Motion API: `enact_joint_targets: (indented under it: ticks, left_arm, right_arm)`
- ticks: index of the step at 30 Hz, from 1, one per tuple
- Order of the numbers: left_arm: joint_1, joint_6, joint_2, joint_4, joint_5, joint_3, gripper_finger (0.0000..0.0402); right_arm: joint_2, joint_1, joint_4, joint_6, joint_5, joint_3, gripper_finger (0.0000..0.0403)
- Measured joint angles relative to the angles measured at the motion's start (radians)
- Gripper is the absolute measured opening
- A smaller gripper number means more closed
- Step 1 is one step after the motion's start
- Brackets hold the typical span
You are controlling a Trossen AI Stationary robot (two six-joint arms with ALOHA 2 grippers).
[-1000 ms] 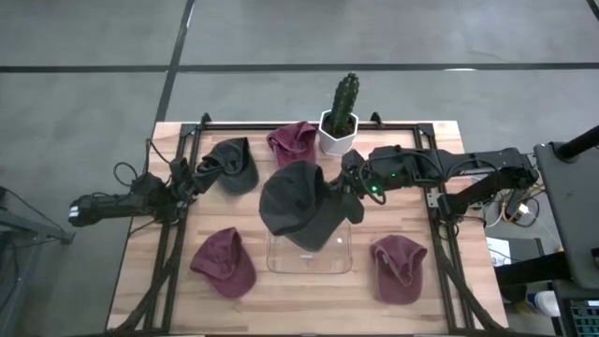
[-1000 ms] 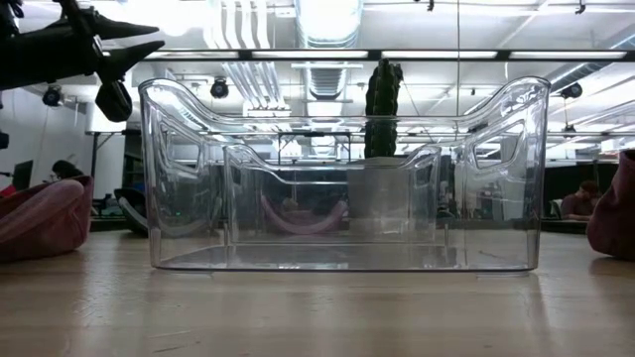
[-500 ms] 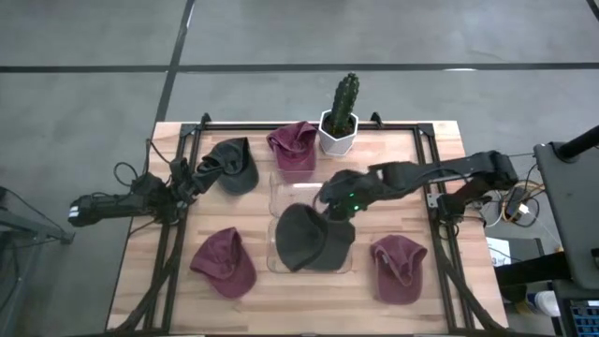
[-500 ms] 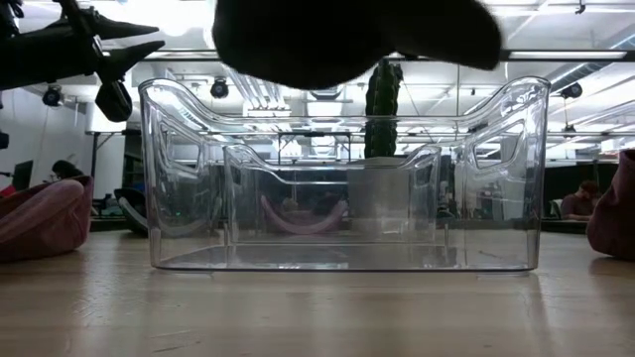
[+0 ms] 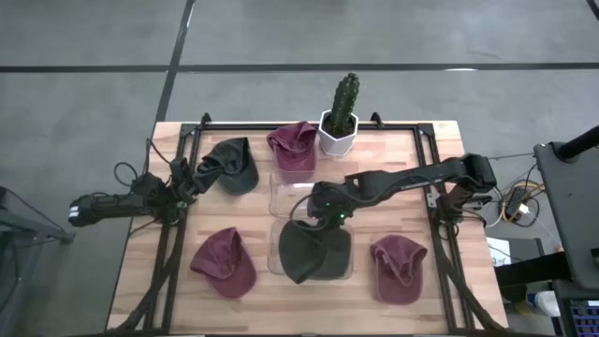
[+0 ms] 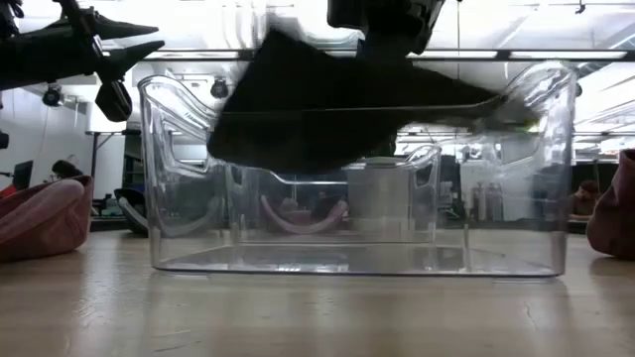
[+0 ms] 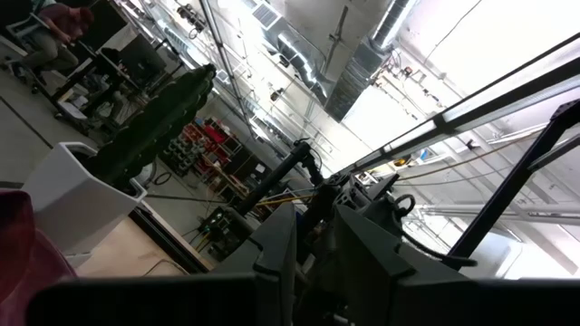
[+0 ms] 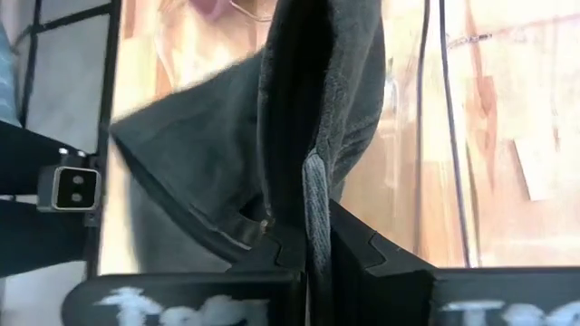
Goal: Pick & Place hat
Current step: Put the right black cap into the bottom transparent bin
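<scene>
My right gripper [image 5: 323, 212] is over the clear plastic bin [image 5: 278, 187], shut on a dark grey hat [image 5: 314, 251]. In the low view the dark hat [image 6: 327, 114] hangs in the upper part of the bin [image 6: 179, 198], above its floor. The right gripper [image 6: 387, 20] shows at that picture's top. My left gripper [image 5: 192, 175] waits at the table's left side beside a second dark hat [image 5: 230, 167], which lies flat on the wood. My right gripper pinches a thin edge of the dark hat [image 8: 313, 195] between its two fingers [image 8: 358, 254]. It comes from above, slanting from the table's right. The hat hangs below the fingers, spread wide, clear of the bin's floor.
Three maroon hats lie on the table: one at the far side [image 5: 293, 142], one near left [image 5: 225, 264], one near right [image 5: 400, 269]. A cactus in a white pot [image 5: 339, 120] stands at the far edge. A black frame [image 5: 440, 225] runs around the table.
My right gripper has moved from near the cactus toward the table's near edge and left, then down over the bin. The dark hat went with it: it entered the low view from above and has sunk between the bin's walls.
</scene>
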Motion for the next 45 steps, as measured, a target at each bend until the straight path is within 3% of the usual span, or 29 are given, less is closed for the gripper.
enact_joint_targets:
  ticks: [8, 12, 28, 45]
  left_arm:
    - [0.0, 0.008, 0.0, 0.0, 0.0, 0.0, 0.0074]
    - [0.0, 0.009, 0.0, 0.0, 0.0, 0.0, 0.0074]
    - [0.0, 0.008, 0.0, 0.0, -0.036, 0.0, 0.0074]
    - [0.0, 0.011, 0.0, 0.0, -0.045, 0.0, 0.0074]
  right_arm:
    - [0.0, -0.014, 0.021, -0.025, -0.004, 0.0, 0.0013]
    - [-0.001, -0.022, 0.023, -0.049, -0.067, 0.0, 0.0013]
    - [0.042, -0.064, 0.045, -0.119, -0.159, 0.001, 0.0013]
    - [0.106, -0.064, 0.041, -0.11, -0.162, 0.02, 0.0021]
